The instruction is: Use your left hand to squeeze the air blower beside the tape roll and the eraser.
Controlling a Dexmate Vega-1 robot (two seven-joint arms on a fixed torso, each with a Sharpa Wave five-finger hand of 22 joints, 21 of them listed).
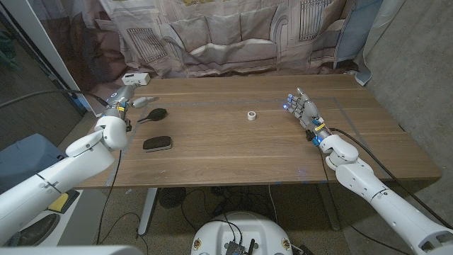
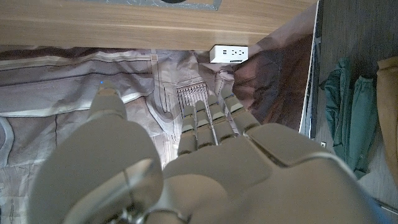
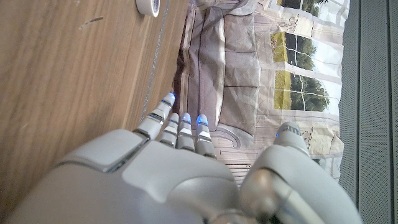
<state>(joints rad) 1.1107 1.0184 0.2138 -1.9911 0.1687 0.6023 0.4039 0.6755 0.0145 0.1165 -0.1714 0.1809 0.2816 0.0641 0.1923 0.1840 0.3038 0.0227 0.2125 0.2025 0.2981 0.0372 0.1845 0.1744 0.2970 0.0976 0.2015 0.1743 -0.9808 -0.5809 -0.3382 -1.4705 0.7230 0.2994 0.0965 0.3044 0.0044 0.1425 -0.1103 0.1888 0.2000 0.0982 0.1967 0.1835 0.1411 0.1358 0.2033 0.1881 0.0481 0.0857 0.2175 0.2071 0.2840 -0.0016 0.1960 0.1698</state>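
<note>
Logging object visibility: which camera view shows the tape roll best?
The head view: the whole tape roll sits mid-table, unobstructed. The right wrist view catches part of it at the frame edge. The left wrist view looks toward the backdrop instead.

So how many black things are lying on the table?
2: the black air blower lies near the left hand at the table's left side, and a flat black oval object lies nearer the front edge.

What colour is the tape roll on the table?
White. The tape roll shows best in the head view, near the middle of the table.
</note>
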